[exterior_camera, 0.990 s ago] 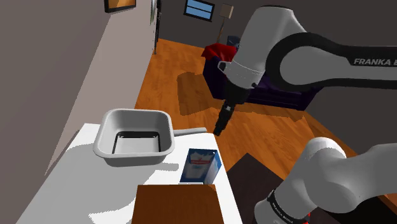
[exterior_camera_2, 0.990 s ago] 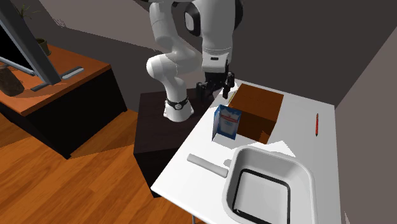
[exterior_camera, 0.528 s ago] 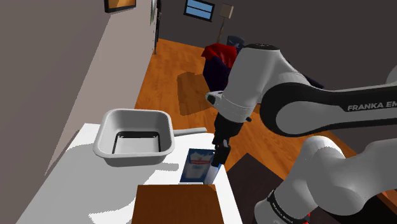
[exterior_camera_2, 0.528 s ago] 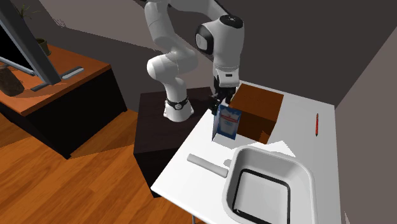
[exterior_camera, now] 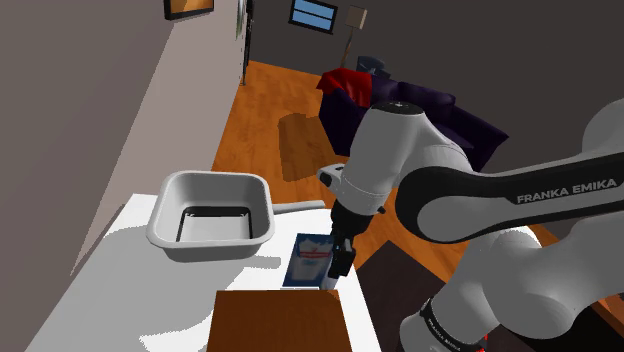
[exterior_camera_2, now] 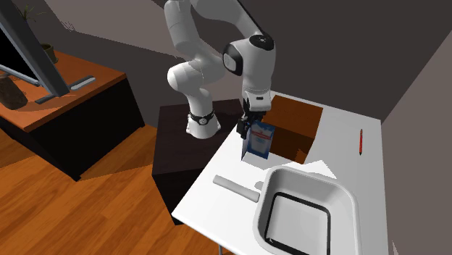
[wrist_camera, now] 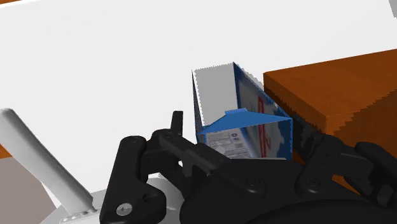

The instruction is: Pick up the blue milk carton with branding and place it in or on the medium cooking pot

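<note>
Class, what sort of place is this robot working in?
Probably a home living room: a wooden floor, a dark purple sofa with a red cloth on it, and a screen on a wooden sideboard.

Blue-and-white milk carton (exterior_camera: 312, 259) with red lettering; white pot (exterior_camera: 160, 220), black-lined inside; reddish-brown box (exterior_camera: 280, 320); red pen (exterior_camera_2: 361, 142).

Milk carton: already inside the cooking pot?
No, the milk carton stands upright on the white table beside the brown box, apart from the cooking pot.
</note>
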Robot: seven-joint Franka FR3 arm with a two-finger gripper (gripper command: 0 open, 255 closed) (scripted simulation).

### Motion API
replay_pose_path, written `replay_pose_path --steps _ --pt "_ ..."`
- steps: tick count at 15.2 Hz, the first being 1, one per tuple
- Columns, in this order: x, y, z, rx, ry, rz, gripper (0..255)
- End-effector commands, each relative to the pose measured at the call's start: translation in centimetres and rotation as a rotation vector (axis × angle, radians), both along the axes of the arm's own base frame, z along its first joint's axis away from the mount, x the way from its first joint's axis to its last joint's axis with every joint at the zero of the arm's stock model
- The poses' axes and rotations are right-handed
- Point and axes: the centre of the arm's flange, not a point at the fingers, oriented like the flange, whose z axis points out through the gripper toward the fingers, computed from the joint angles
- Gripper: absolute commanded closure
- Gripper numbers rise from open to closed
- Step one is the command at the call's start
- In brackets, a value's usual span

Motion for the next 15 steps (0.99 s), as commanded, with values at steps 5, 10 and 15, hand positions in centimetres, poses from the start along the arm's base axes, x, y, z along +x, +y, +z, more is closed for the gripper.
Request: replay_pose_path --steps 5,10,15 --pt "0.02 -0.02 -0.40 0.000 -0.001 0.000 0" --pt "0.02 -0.03 -0.39 0.000 0.000 0.000 255" --pt "0.02 -0.03 -0.40 0.000 0.000 0.000 255"
